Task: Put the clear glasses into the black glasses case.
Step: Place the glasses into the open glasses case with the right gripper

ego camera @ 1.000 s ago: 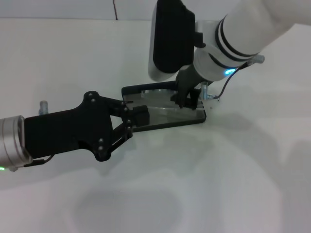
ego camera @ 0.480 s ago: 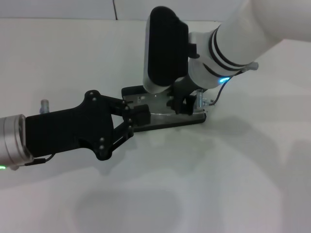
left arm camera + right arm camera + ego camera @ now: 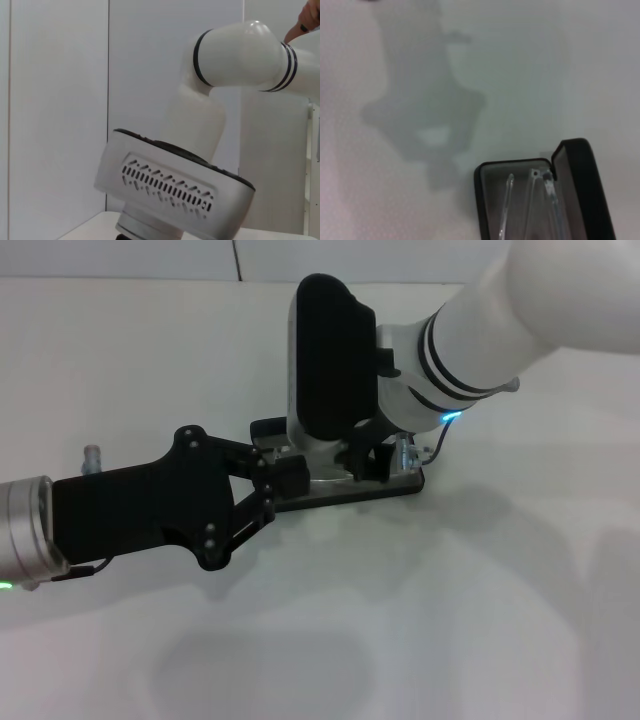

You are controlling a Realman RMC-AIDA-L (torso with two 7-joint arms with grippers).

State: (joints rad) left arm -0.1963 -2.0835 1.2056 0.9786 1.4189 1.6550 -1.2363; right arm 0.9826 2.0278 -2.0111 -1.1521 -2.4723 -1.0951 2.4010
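The black glasses case [image 3: 345, 494] lies open on the white table in the head view. My left gripper [image 3: 280, 490] is closed high above its left end. My right gripper [image 3: 365, 462] hangs low over the case's middle, and its wrist hides most of the inside. In the right wrist view the case [image 3: 479, 200] shows grey lining, with its lid [image 3: 585, 190] raised at one side. The clear glasses [image 3: 532, 200] lie inside it with their long arms showing.
A small silver cylinder [image 3: 91, 455] sticks out from the side of my left forearm. The left wrist view shows my white right arm and a person's hand against pale wall panels. Bare white table surrounds the case.
My right arm has swung left and lower, so its wrist now covers more of the case. The left gripper and the case have not moved.
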